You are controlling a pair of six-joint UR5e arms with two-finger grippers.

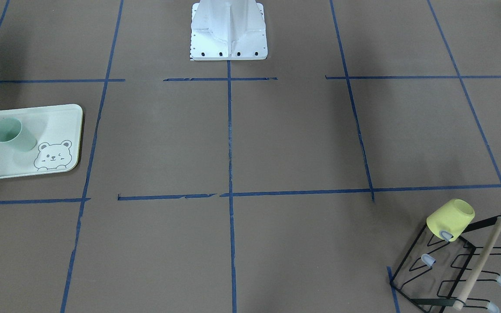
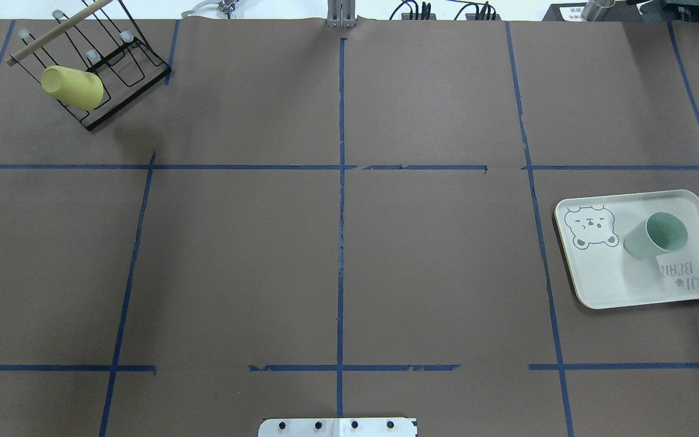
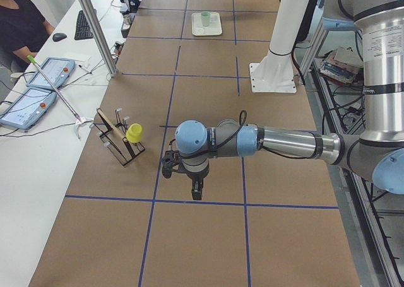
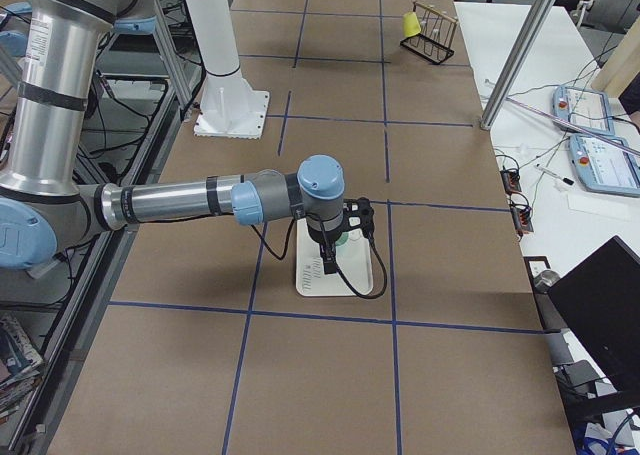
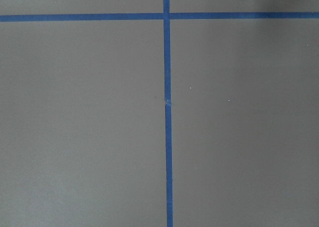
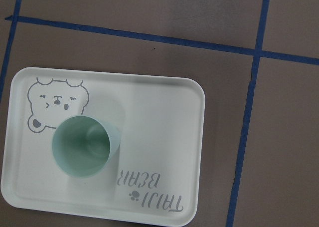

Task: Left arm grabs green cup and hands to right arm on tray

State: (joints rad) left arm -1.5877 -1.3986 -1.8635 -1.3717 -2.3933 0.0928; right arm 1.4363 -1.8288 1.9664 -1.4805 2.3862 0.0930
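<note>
The green cup [image 6: 84,145] stands upright on the tray [image 6: 164,117], beside the bear drawing. Both also show in the overhead view, cup [image 2: 656,235] and tray [image 2: 604,279], and in the front-facing view, cup [image 1: 13,134] and tray [image 1: 59,117]. My right gripper [image 4: 328,263] hangs over the tray [image 4: 350,280], above the cup; I cannot tell whether it is open or shut. My left gripper [image 3: 196,189] hangs over bare table near a tape crossing, far from the cup [image 3: 205,17]; I cannot tell whether it is open or shut. Neither wrist view shows its fingers.
A yellow cup [image 2: 73,87] hangs on a black wire rack [image 2: 119,67] at the far corner on my left side. My white base [image 1: 228,30] stands at the table's edge. A seated operator [image 3: 19,22] and tablets are at a side bench.
</note>
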